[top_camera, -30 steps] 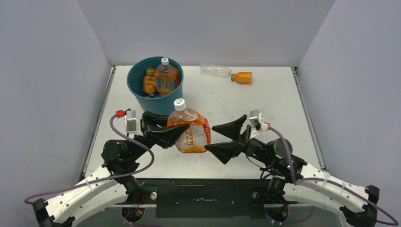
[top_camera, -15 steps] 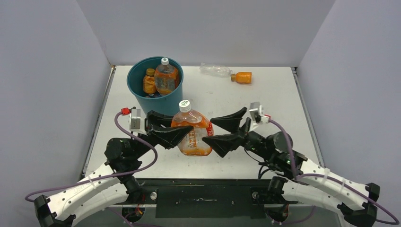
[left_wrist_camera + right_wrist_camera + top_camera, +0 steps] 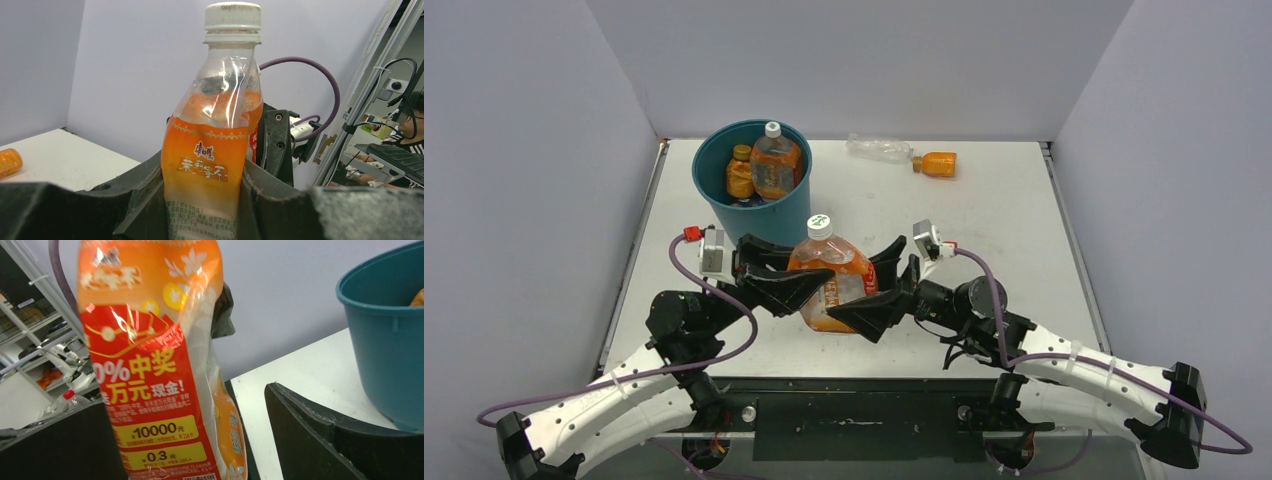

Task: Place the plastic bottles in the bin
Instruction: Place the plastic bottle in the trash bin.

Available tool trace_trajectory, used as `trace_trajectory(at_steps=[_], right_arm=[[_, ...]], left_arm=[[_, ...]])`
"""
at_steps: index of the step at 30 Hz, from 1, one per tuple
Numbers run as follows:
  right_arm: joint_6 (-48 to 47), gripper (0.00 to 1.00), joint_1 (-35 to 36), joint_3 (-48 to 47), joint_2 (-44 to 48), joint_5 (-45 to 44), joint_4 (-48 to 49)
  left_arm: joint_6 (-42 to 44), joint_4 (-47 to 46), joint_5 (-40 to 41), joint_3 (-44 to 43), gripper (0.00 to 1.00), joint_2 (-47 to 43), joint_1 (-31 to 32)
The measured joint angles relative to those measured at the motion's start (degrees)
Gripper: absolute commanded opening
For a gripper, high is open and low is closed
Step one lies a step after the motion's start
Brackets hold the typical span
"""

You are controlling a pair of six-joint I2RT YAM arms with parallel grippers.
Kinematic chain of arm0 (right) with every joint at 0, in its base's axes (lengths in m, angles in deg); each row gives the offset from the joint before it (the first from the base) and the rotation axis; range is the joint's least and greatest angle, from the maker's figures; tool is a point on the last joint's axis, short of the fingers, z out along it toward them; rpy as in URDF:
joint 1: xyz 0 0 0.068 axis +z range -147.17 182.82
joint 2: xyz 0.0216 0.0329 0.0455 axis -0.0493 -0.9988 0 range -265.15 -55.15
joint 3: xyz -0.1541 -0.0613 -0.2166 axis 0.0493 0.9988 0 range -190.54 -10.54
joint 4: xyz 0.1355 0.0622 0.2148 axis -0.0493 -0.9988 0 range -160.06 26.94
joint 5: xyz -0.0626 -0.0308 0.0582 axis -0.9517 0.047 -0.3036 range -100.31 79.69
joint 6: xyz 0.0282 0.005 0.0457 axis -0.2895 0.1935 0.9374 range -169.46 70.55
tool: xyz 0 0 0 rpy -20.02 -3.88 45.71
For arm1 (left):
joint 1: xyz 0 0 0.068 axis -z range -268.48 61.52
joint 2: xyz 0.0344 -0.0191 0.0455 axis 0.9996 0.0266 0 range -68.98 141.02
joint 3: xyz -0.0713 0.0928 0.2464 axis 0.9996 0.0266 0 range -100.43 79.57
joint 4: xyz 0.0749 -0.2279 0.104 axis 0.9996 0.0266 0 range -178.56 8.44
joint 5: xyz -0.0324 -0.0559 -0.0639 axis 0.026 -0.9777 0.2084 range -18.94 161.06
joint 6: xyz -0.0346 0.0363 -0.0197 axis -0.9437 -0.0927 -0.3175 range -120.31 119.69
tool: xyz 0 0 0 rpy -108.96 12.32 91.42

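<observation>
My left gripper (image 3: 799,272) is shut on a large bottle with an orange label and white cap (image 3: 829,285), holding it upright just in front of the teal bin (image 3: 714,195). In the left wrist view the bottle (image 3: 215,150) is pinched between both fingers of that gripper (image 3: 202,200). My right gripper (image 3: 864,290) is open, its jaws either side of the same bottle (image 3: 150,365); a gap shows beside one finger (image 3: 325,440). Two bottles (image 3: 774,160) stand in the bin. A clear bottle (image 3: 879,150) and a small orange bottle (image 3: 938,163) lie at the back.
The bin's wall (image 3: 390,340) is close on the right in the right wrist view. White walls enclose the table on the left, back and right. The small orange bottle shows at the left edge of the left wrist view (image 3: 7,162).
My right gripper has moved left, from beside the held bottle to straddling it with open jaws. The left gripper and bottle have shifted slightly right.
</observation>
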Motion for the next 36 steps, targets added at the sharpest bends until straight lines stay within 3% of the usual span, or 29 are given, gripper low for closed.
trace_trajectory(at_steps=[3, 8, 9, 10, 12, 13, 16, 22, 27, 32, 36], right_arm=[[1.57, 0.86, 0.0, 1.09, -1.38, 2.01, 0.87], [2.6, 0.48, 0.07, 1.86, -1.27, 3.34, 1.62], [2.4, 0.41, 0.09, 1.88, -1.16, 3.41, 1.64], [2.25, 0.35, 0.07, 1.88, -1.11, 3.39, 1.64], [1.44, 0.24, 0.02, 1.92, -1.14, 3.21, 1.7], [1.11, 0.2, 0.0, 1.92, -1.11, 3.37, 1.86], [-0.13, 0.1, 0.37, 1.92, -0.55, 3.5, 0.81], [-11.74, 0.07, 6.19, -0.37, 3.93, -5.07, -11.3], [-21.16, 0.07, 13.92, -2.8, 4.7, -19.1, -20.85], [-26.08, 0.06, 17.27, -2.78, 3.17, -30.84, -24.92], [-28.06, 0.05, 18.56, -2.38, 1.86, -38.12, -24.72]], left_arm=[[0.02, -0.02, 0.0, 0.0, 0.0, 0.24, 0.0], [0.48, 0.26, 0.33, -0.22, 0.0, 0.5, 0.0], [0.44, 0.26, 0.39, -0.22, 0.08, 0.61, 0.0], [0.26, 0.26, 0.46, -0.22, 0.24, 0.7, 0.0], [-0.35, 0.35, 0.39, -0.42, 0.68, 0.72, 0.09], [-0.46, 0.39, 0.26, -0.5, 0.99, 0.74, 0.09], [-0.52, 0.7, -1.25, -1.42, 0.96, 0.96, 0.15], [1.57, 6.1, -1.46, -5.2, 0.96, -1.01, 0.35], [7.39, 17.86, 6.12, -14.53, 0.96, -3.58, 0.35], [11.15, 28.89, 12.87, -28.17, 0.96, 0.07, 0.35], [11.5, 35.43, 16.26, -29.64, 0.96, 2.34, 0.79]])
